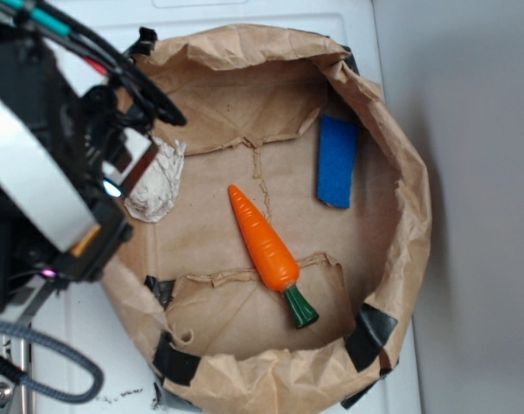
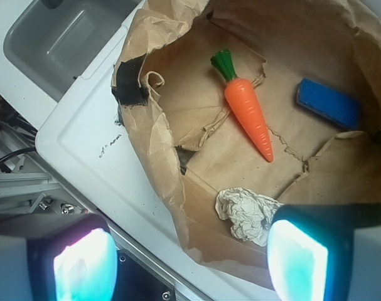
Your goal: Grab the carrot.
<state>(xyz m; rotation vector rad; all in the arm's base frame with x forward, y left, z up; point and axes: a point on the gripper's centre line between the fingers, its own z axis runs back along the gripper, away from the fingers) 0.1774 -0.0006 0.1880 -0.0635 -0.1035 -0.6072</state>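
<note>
The orange carrot (image 1: 266, 244) with its dark green stem lies flat on the brown paper floor of a rolled-down paper bag (image 1: 410, 216), tip pointing to the far left. In the wrist view the carrot (image 2: 248, 116) lies well ahead of the fingers, stem away from me. My gripper (image 1: 80, 231) hovers over the bag's left edge, left of the carrot and apart from it. The gripper (image 2: 190, 266) is open, its two glowing pads wide apart with nothing between them.
A blue sponge (image 1: 337, 161) leans on the bag's far right wall. A crumpled white paper wad (image 1: 158, 181) lies by the left wall, close under the gripper. The bag stands on a white top (image 2: 83, 138), with a grey recessed basin (image 2: 58, 37) beyond it.
</note>
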